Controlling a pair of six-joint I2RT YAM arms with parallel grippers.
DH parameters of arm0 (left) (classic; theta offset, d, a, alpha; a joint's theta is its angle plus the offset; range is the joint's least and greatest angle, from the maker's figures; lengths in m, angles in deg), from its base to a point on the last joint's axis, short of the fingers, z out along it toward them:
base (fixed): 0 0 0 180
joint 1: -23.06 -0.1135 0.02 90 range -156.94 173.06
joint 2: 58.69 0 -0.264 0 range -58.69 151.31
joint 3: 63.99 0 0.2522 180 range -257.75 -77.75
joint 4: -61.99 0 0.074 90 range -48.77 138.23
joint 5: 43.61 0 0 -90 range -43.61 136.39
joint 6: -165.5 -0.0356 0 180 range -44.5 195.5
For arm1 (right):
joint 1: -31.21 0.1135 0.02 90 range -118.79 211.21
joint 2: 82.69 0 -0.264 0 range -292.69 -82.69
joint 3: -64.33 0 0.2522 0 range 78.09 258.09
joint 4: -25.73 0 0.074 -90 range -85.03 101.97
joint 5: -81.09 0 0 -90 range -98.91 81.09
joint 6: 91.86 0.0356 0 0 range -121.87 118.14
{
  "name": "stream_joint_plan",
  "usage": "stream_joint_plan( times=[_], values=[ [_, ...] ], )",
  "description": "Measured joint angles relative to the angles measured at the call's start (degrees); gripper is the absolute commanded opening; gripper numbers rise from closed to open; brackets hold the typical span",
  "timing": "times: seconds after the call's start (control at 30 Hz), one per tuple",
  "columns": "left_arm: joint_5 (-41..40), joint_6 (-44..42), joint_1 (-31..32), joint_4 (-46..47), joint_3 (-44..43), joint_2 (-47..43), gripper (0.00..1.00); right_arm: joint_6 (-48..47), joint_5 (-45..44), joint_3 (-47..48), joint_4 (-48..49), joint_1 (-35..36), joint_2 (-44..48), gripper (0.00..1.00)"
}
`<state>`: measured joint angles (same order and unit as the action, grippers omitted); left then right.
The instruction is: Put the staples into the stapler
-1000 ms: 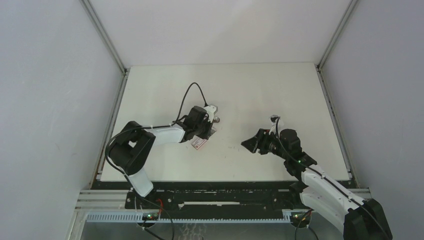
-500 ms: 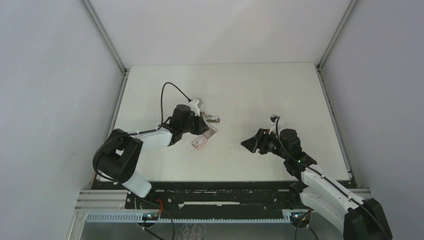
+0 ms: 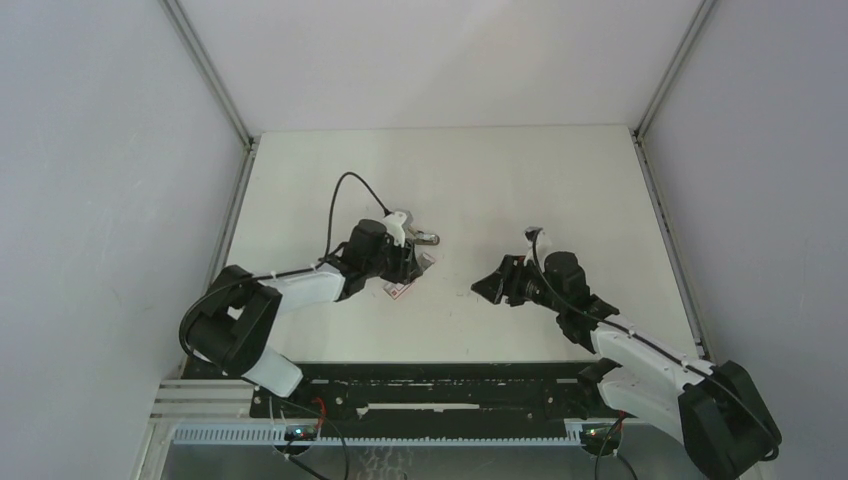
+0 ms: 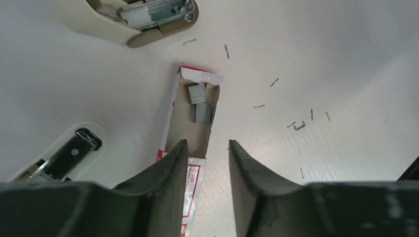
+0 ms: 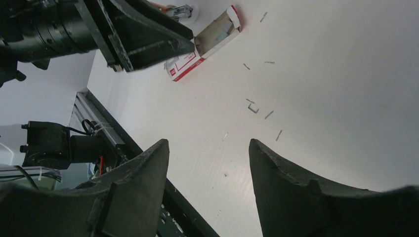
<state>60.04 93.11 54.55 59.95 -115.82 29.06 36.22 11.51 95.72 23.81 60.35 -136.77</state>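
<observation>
Staple box (image 4: 190,131) lies flat on the counter (image 4: 321,59), tray slid out to expose two staple strips (image 4: 200,104). Stapler (image 4: 153,14) lies hinged open just beyond, magazine up, presumably for loading. Left end effector (image 4: 206,145) is released, straddling the tray and gripping nothing. Right end effector (image 5: 208,144) is released, empty, well apart. Since a second ago, the left wrist has drawn back slightly and the right arm has shifted toward centre.

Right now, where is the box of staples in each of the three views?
Top external: the staples box lies left of centre, at the left arm's tip.
Left wrist: the box is at centre, tray slid out, running up from between the fingers.
Right wrist: the box sits top centre.
Shared landmark: the left arm's fingers, beside the box.
</observation>
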Motion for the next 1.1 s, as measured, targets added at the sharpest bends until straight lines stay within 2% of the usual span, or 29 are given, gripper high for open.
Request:
stream_joint_plan(
  times=[0.23, 0.67, 1.1],
  values=[
    [-4.5, -4.9, 2.4, -2.3, -0.5, 0.0, 0.62, 0.0, 0.2, 0.7, 3.0, 1.7, -3.4, 0.59],
    [-6.9, -6.8, 1.8, -3.3, -7.9, 6.7, 0.64, -1.6, -0.7, 0.7, 2.0, 3.2, -0.9, 0.59],
    [-5.9, -4.6, 1.2, -6.0, -8.1, 8.4, 0.65, -2.4, -1.9, 0.7, 0.3, 3.7, 0.4, 0.59]
  ],
)
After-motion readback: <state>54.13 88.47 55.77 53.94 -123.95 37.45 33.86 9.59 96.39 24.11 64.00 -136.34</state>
